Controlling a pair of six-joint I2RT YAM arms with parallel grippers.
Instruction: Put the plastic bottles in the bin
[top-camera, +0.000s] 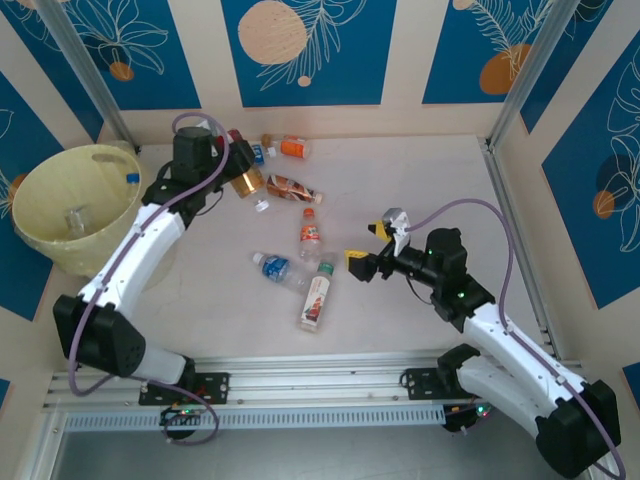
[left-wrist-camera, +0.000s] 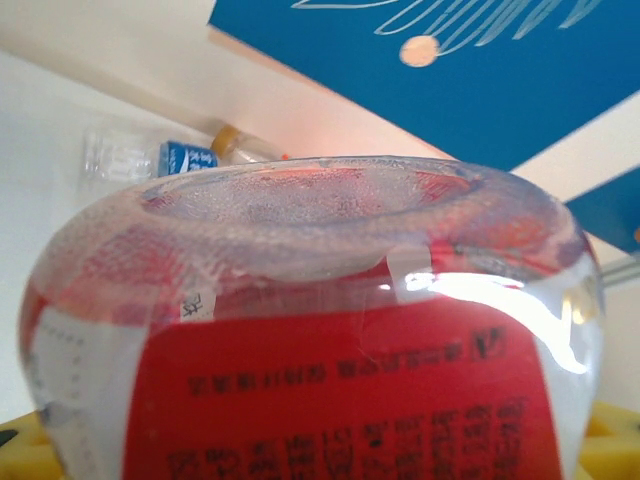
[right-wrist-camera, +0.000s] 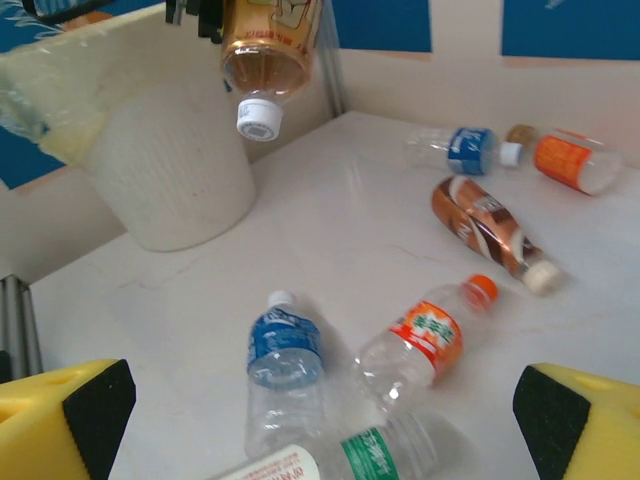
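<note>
Gripping red-label bottle: left pincer | right pincer open | label print unreadable

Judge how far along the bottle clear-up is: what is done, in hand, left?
Done: one clear bottle lies in the bin. In hand: the left gripper holds an amber bottle cap-down, beside the bin, not over it. Left: about seven more lie on the table, among them the brown bottle; the right gripper is open, holding nothing.
</note>
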